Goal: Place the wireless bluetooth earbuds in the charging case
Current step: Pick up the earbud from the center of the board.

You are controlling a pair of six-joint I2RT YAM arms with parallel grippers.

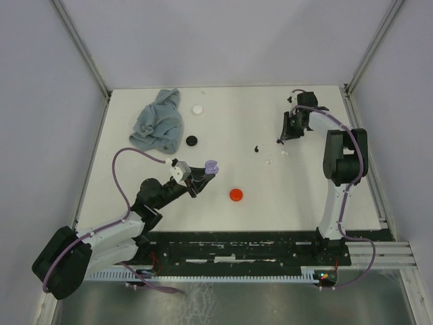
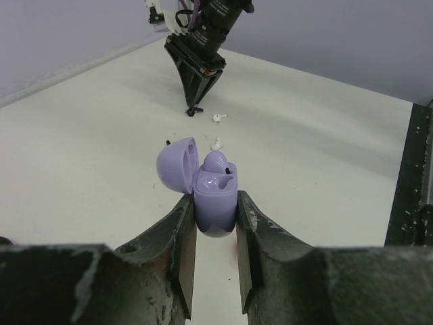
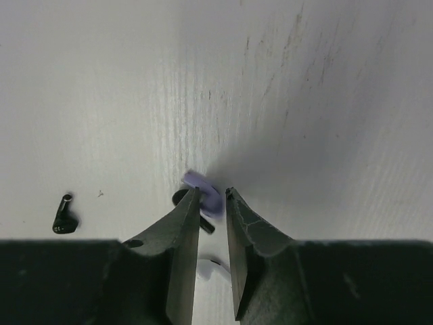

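Observation:
My left gripper point(image 1: 203, 175) is shut on the body of a lavender charging case point(image 1: 211, 166) and holds it with the lid open; in the left wrist view the case point(image 2: 215, 193) sits between the fingertips, and a lavender lump stands up in it. My right gripper point(image 1: 283, 139) points down at the table at the right rear. In its wrist view the jaws are nearly closed on a small lavender earbud point(image 3: 206, 193), with a black bit point(image 3: 179, 197) just under it. A black earbud point(image 1: 257, 148) and white earbuds point(image 1: 268, 161) lie on the table nearby.
A grey-blue cloth point(image 1: 159, 122) lies at the back left. A white disc point(image 1: 197, 109), a black disc point(image 1: 192, 141) and a red disc point(image 1: 236, 195) lie on the white table. Walls close in the left, back and right sides.

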